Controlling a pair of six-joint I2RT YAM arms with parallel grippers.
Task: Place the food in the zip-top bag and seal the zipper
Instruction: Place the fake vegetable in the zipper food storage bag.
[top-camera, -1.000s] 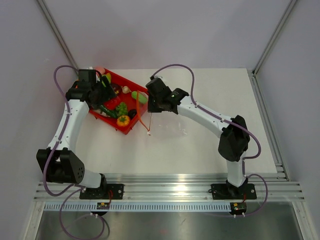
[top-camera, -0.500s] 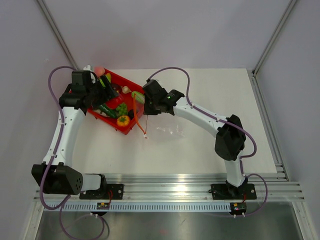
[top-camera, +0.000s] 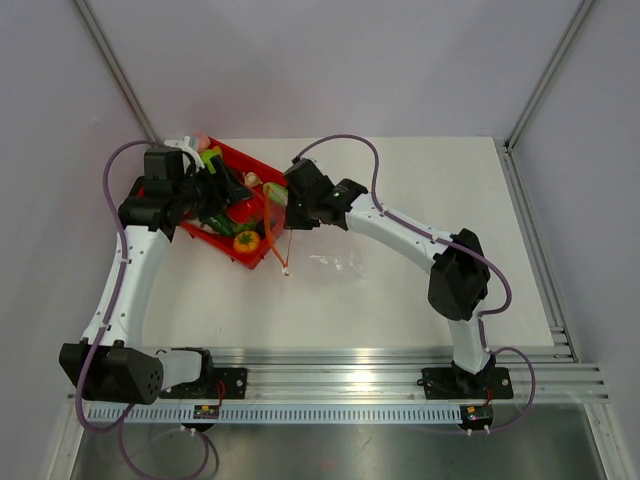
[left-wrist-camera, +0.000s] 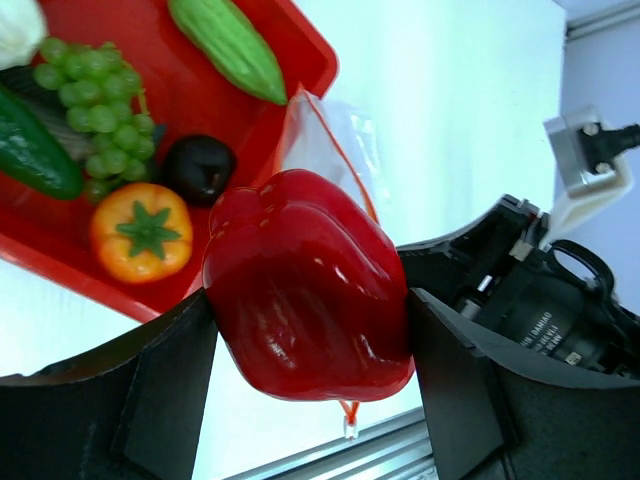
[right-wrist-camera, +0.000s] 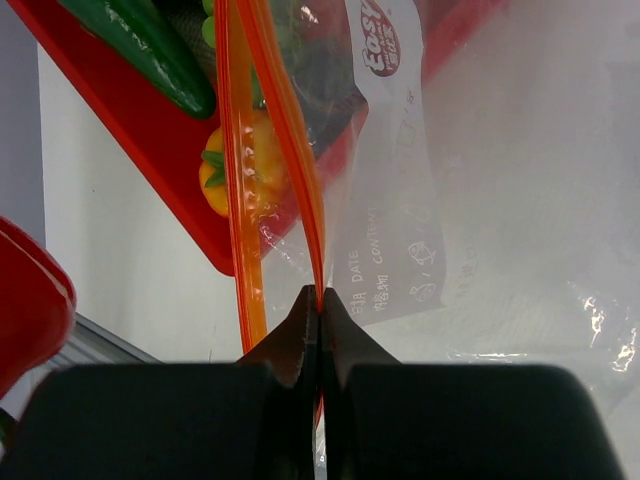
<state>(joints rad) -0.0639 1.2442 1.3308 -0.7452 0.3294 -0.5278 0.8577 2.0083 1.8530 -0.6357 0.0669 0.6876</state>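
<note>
My left end effector (left-wrist-camera: 310, 335) is clamped around the red pepper (left-wrist-camera: 305, 285), over the red tray's (left-wrist-camera: 190, 90) edge by the zip-top bag (left-wrist-camera: 322, 150). The pepper looks hard, light and slick, so its fat middle is the spot. My right end effector (right-wrist-camera: 320, 305) pinches the floppy bag's zipper (right-wrist-camera: 292, 150).

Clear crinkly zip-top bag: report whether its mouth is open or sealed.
Open: the clear bag's two orange zipper strips stand apart in the right wrist view, right hand pinching one.

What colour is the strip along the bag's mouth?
Orange; the zipper strip shows best in the right wrist view.
</note>
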